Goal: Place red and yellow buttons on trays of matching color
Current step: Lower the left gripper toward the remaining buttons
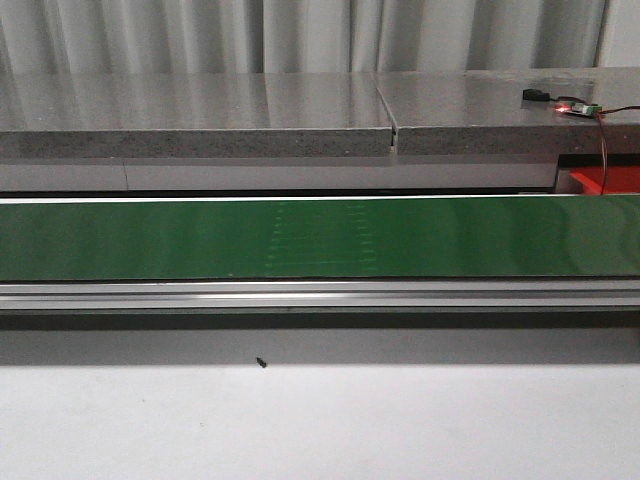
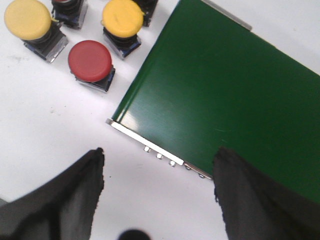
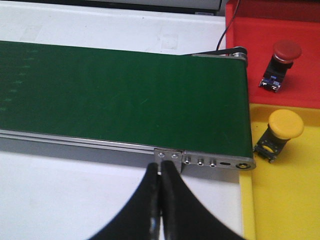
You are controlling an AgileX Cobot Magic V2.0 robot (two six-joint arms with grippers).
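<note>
Frame edge crops two buttons (image 2: pixel 70 10) beside belt (image 2: pixel 225 100).

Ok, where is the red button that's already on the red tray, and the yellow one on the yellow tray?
red button (image 3: pixel 287 49), right wrist view, on its round red cap.
yellow button (image 3: pixel 285 124), right wrist view, on its round yellow cap.

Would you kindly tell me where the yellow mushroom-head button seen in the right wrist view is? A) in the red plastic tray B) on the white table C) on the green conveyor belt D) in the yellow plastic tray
D: the yellow mushroom-head button stands upright in the yellow plastic tray, beyond the end of the green conveyor belt.
</note>
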